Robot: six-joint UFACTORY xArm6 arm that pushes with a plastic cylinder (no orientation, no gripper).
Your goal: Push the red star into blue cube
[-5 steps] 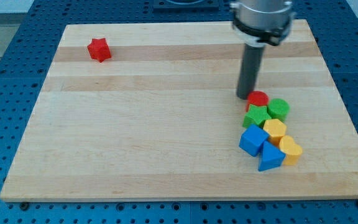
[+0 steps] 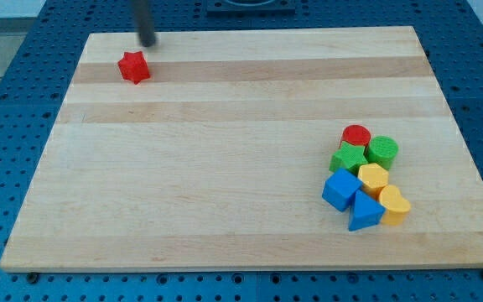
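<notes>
Half a second is all it took for the arm to swing from one end of the wooden board point(image 2: 225, 168) to the other. It was parked right behind the small red cylinder block point(image 2: 356, 134) in the cluster, and now the dark rod's tip point(image 2: 148, 43) sits up by the view's top-left, just above and a touch to the right of the little red star block point(image 2: 133, 67). Near it, but not touching as far as I can see. No pincer on this rig, by the way, just a plain rod, so there's nothing to call open or closed. The star itself hasn't budged; same spot as before. Everything else is way off down and to the right of the tip: the blue cube block point(image 2: 340, 189) at the left edge of the pile, touching the green star-ish block point(image 2: 348, 157) above it and the blue triangular block point(image 2: 365, 210) below-right, with the green cylinder point(image 2: 383, 150) and two yellow blocks point(image 2: 372, 177) point(image 2: 393, 204) packed in behind. So the target's near side is open, which is nice. My read: it's lining up behind the star on the side away from the cube, so the actual pushing hasn't started. Long diagonal shove ahead, and a star shape could easily spin off the tip along the way.
</notes>
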